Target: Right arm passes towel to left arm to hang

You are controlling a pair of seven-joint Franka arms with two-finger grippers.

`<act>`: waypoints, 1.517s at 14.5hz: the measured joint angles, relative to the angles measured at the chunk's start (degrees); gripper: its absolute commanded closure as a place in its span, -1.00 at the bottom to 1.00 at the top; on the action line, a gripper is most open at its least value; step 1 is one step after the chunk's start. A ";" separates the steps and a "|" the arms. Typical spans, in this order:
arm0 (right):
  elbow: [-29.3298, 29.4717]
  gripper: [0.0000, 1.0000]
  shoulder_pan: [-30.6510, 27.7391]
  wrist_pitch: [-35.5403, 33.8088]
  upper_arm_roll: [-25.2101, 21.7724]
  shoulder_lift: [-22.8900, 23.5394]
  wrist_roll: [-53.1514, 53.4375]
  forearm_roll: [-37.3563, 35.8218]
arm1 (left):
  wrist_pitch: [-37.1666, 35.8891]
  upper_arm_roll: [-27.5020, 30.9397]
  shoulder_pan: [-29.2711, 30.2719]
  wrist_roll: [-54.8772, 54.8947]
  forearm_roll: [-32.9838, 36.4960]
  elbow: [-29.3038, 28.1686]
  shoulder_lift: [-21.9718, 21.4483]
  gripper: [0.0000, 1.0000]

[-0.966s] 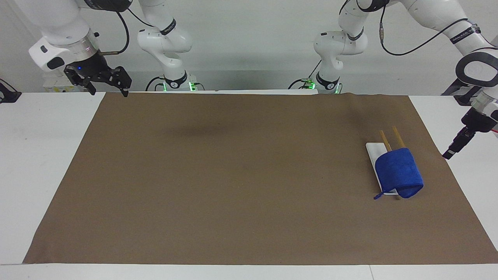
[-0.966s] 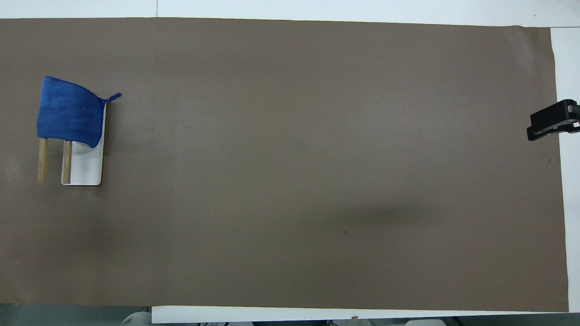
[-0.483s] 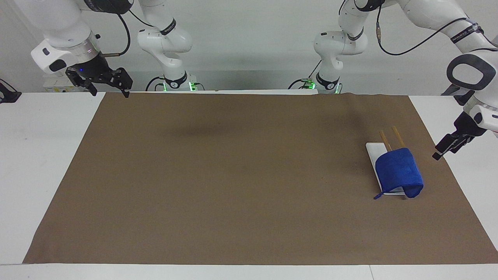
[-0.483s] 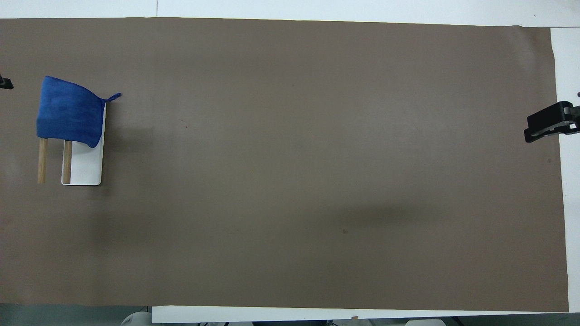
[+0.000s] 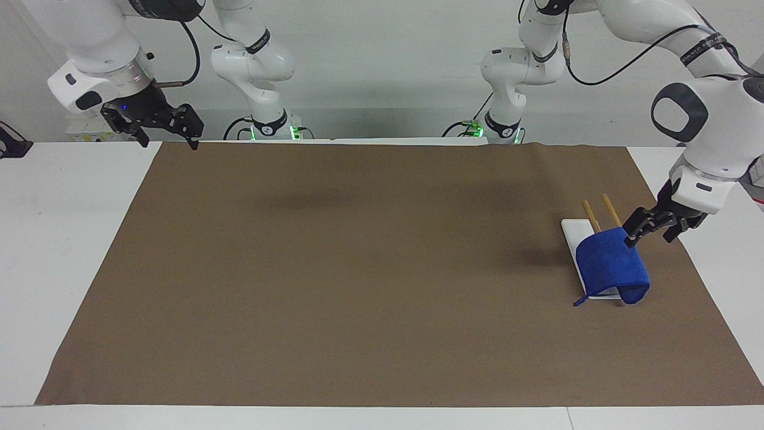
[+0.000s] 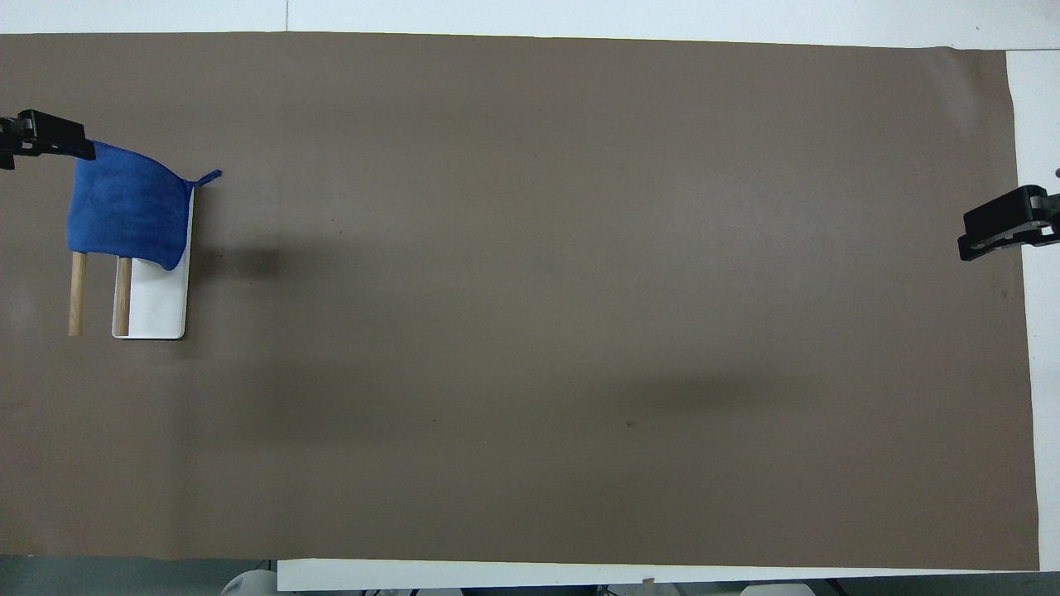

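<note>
A blue towel (image 5: 613, 264) hangs over a small rack with two wooden rods (image 5: 591, 214) on a white base (image 5: 571, 230), toward the left arm's end of the table. It also shows in the overhead view (image 6: 126, 205). My left gripper (image 5: 648, 235) is open, and one finger tip is at the towel's edge toward the left arm's end; I cannot tell if it touches. In the overhead view the left gripper (image 6: 41, 139) shows at the frame's edge, by the towel's corner. My right gripper (image 5: 168, 142), with a blue wrist light, is open and empty and waits over the mat's edge at the right arm's end.
A large brown mat (image 5: 370, 275) covers most of the white table (image 5: 65, 239). The rack's rods (image 6: 77, 294) and base (image 6: 157, 306) stick out from under the towel toward the robots. The right gripper (image 6: 994, 232) shows at the mat's edge.
The left arm has swung in from off the mat's end toward the rack, and its gripper now reaches the towel's edge. The right arm has barely moved. The towel has not moved.
</note>
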 measured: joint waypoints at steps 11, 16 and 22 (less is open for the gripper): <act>-0.02 -1.00 0.00 0.00 0.00 -0.03 0.00 0.00 | -14.56 -7.00 -2.30 -7.15 1.21 4.64 -2.43 -0.98; -0.03 -1.00 0.00 0.00 0.00 -0.03 0.00 0.00 | -14.64 -6.83 -2.44 -7.17 1.64 4.64 -3.11 -0.99; -0.03 -1.00 0.00 0.00 0.00 -0.03 0.00 0.00 | -15.95 -6.47 -2.44 -7.17 1.65 4.64 -3.50 -0.99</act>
